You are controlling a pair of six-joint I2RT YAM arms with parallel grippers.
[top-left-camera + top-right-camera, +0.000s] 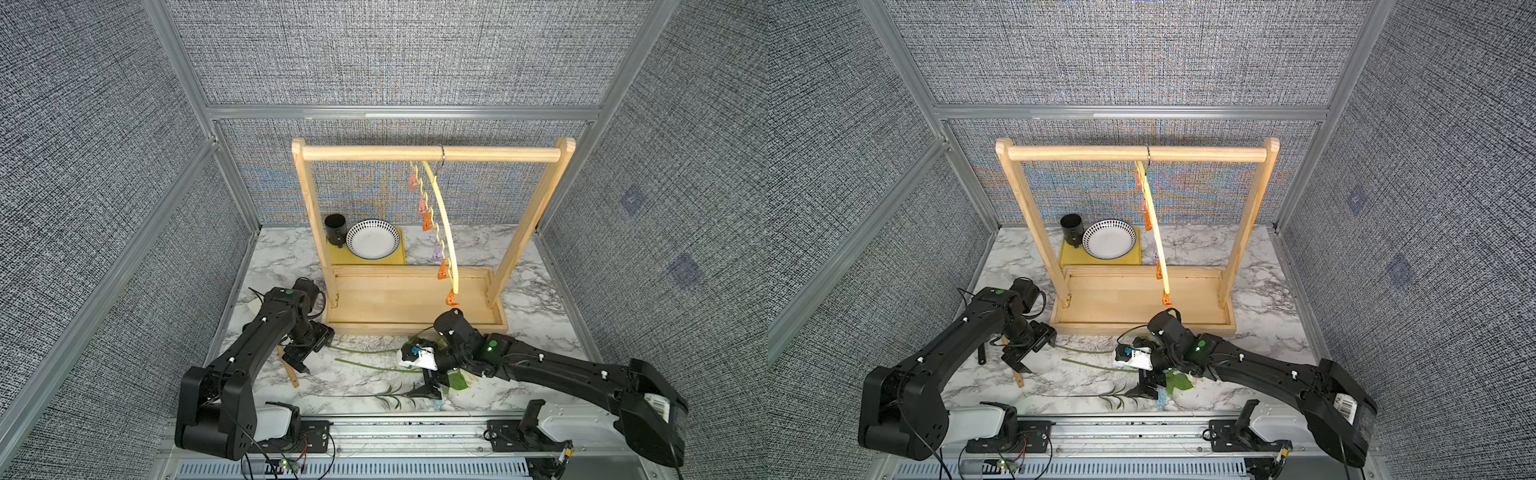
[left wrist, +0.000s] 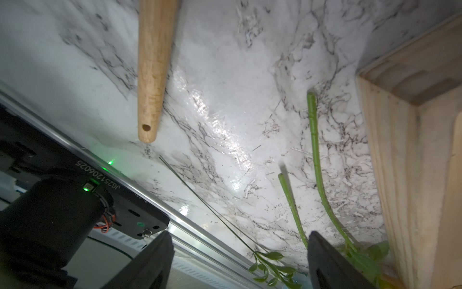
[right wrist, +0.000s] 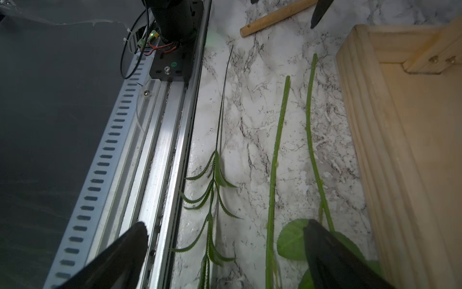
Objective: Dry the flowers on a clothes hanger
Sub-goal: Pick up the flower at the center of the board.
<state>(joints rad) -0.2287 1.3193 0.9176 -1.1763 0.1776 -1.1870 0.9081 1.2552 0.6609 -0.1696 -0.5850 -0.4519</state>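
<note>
1. Now, the flowers point(image 3: 275, 160) are laid flat on the table point(image 3: 250, 112) beside the rack base point(image 3: 400, 150); the hanger point(image 1: 445, 224) is hung above.
2. The left gripper point(image 2: 239, 234) and right gripper point(image 3: 226, 225) are held spread, empty.
3. One stem point(image 3: 310, 140) is best pinched singly, clear of leaves.

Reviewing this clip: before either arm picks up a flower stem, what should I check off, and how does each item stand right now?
1. Right gripper open and empty: ok.
2. Left gripper open and empty: ok.
3. Long green flower stem nearest the rack, second long green stem and thin dark stem lie side by side on the marble table, none gripped: ok.
4. Pale yellow curved clothes hanger hooked on the wooden rack's top bar: ok.
5. Small orange, pink and lilac clips hold nothing: ok.
6. Flower heads clear of the right arm: cannot tell, mostly hidden beneath it.
</note>
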